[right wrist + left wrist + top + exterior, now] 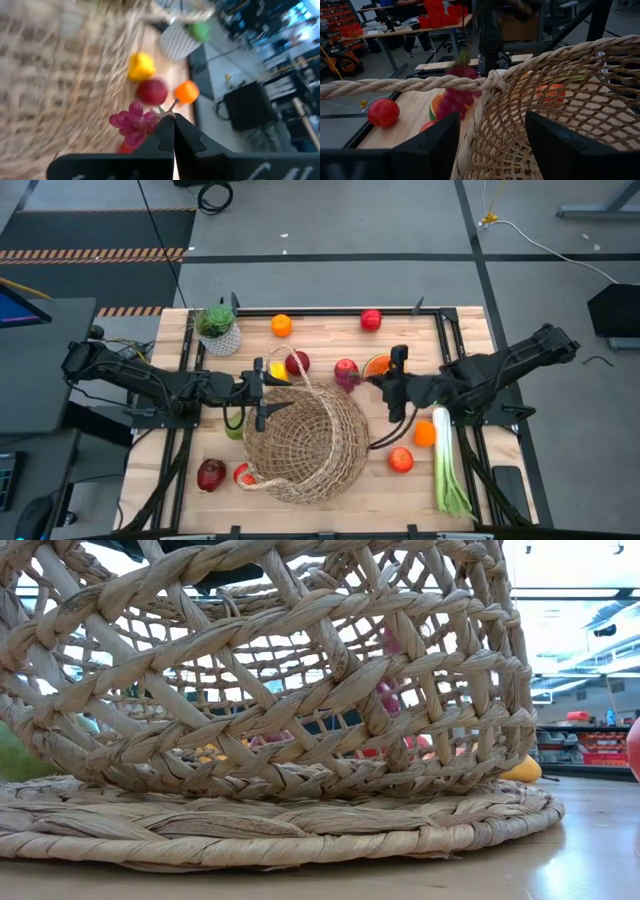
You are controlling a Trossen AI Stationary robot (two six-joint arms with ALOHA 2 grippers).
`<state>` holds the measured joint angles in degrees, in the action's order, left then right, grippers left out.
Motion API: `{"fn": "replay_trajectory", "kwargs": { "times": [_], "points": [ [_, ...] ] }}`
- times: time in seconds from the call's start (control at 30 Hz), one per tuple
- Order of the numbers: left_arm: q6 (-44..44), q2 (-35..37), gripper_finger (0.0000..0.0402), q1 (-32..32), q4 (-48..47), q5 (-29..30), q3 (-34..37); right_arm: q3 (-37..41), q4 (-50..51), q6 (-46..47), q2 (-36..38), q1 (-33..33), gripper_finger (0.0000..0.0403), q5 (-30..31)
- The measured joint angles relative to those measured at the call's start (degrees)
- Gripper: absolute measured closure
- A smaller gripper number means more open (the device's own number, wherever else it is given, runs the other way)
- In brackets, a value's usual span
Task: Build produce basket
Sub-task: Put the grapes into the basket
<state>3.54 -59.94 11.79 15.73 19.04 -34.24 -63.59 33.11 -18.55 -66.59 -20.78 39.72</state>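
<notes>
overhead, right tool (172, 119) with grapes (132, 122) beside basket (310, 442) rim

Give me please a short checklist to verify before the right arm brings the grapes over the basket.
1. Right gripper jaws shut on grapes stem: ok.
2. Grapes off the table: ok.
3. Basket upright, flat on the table: ok.
4. Left gripper jaws astride the basket rim: ok.
5. Path to the basket mouth free of its loop handle: cannot tell.
</notes>
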Motion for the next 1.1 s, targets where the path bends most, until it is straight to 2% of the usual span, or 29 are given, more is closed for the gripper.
{"fn": "replay_trajectory", "kwargs": {
  "times": [0.23, 0.43, 0.63, 0.83, 1.1],
  "points": [
    [0.01, 0.0, 0.017, 0.0, 0.0, 0.01, 0.0, -11.55, -3.53, -9.72, 0.07, -0.02, 0.0402, -1.0],
    [0.12, 0.0, 0.017, 0.01, 0.02, 0.0, 0.0, -18.68, -5.86, -14.24, 0.04, 0.95, 0.0402, -10.68],
    [0.1, 0.0, 0.017, 0.02, 0.13, 0.01, 0.0, -23.02, -8.65, -15.75, -1.3, 2.56, 0.0402, -14.92],
    [0.12, 0.0, 0.017, 0.02, 0.52, 0.01, 0.0, -27.28, -11.17, -15.96, -6.38, 4.07, 0.0402, -21.13],
    [0.1, 0.02, 0.017, 0.02, 0.37, 0.01, 0.0, -34.38, -10.82, -16.17, -16.5, 5.14, 0.0402, -23.38]
  ]
}}
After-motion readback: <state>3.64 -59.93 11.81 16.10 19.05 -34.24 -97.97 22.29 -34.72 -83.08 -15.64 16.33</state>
